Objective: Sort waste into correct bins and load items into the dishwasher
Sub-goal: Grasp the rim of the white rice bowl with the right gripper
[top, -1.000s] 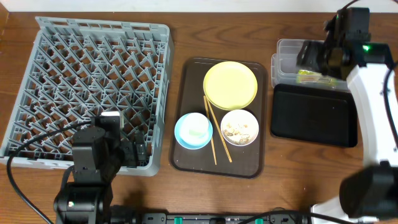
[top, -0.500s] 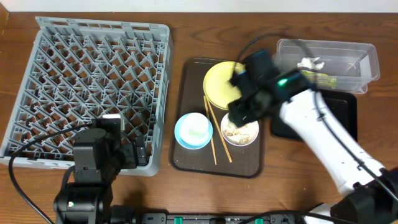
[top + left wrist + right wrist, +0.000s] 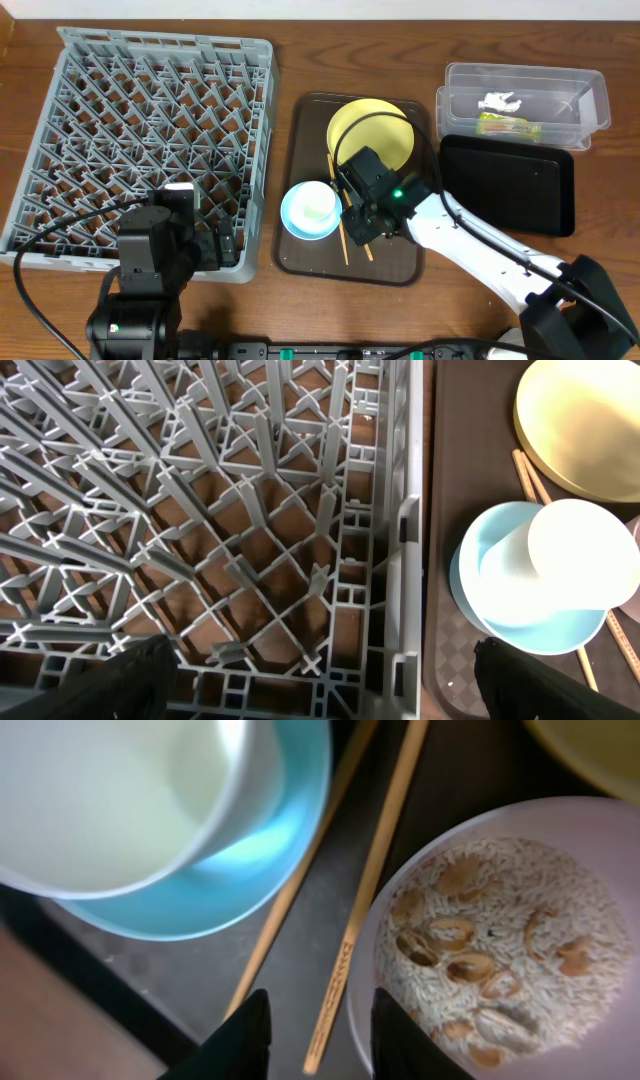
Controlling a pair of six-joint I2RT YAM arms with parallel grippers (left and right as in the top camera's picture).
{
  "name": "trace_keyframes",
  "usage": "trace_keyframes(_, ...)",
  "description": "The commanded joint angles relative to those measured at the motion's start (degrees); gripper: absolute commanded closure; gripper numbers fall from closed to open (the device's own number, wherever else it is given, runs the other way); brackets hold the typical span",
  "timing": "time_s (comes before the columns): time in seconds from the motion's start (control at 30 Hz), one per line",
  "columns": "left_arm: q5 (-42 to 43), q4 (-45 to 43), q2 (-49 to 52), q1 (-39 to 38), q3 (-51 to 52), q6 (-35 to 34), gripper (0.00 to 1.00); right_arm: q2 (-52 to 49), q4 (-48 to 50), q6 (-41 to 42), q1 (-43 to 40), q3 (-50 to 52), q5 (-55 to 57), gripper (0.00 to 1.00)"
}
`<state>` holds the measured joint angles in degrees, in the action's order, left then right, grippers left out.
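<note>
Right wrist view puts the right hand [image 3: 320, 1010] low over the brown rectangular serving tray [image 3: 170, 975], its two dark fingers [image 3: 225, 1045] spread apart and holding nothing. One of the thin wooden chopsticks [image 3: 378, 870] runs up through the gap between them, slanting toward the upper right of that view. Its twin lies just beside it, against the light-blue bowl [image 3: 270, 850] that carries the small white cup [image 3: 100, 790]. The cream-white bowl [image 3: 500, 940], holding rice and loose beige food bits [image 3: 450, 932], sits on the other side, its rim just beside that finger. The stick's long axis roughly crosses the closing line, so a pinch looks well set, though the rim is near enough to be caught too. Overhead, the left hand [image 3: 218, 246] hangs spread over the near corner of the large grey plastic dish rack [image 3: 150, 120], well apart from the tray; the right arm is plainly nearer.
</note>
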<state>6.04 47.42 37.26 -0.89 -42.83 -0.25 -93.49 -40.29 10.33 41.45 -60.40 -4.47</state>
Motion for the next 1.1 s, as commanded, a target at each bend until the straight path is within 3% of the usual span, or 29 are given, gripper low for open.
trace_keyframes(0.0,0.3,-0.1,-0.2,-0.2,-1.3,-0.9,0.03,-0.3,3.0,2.6,0.6,3.2,3.8,0.71)
trace_keyframes(0.37,0.3,-0.1,-0.2,-0.2,-1.3,-0.9,0.03,-0.5,6.0,3.4,0.9,6.0,5.5,0.83)
trace_keyframes(0.8,0.3,-0.1,-0.2,-0.2,-1.3,-0.9,0.03,-3.7,7.7,3.4,1.6,6.9,5.5,0.85)
trace_keyframes(1.07,0.3,-0.1,-0.2,-0.2,-1.3,-0.9,0.03,-4.0,8.2,3.7,1.5,6.8,5.6,0.99)
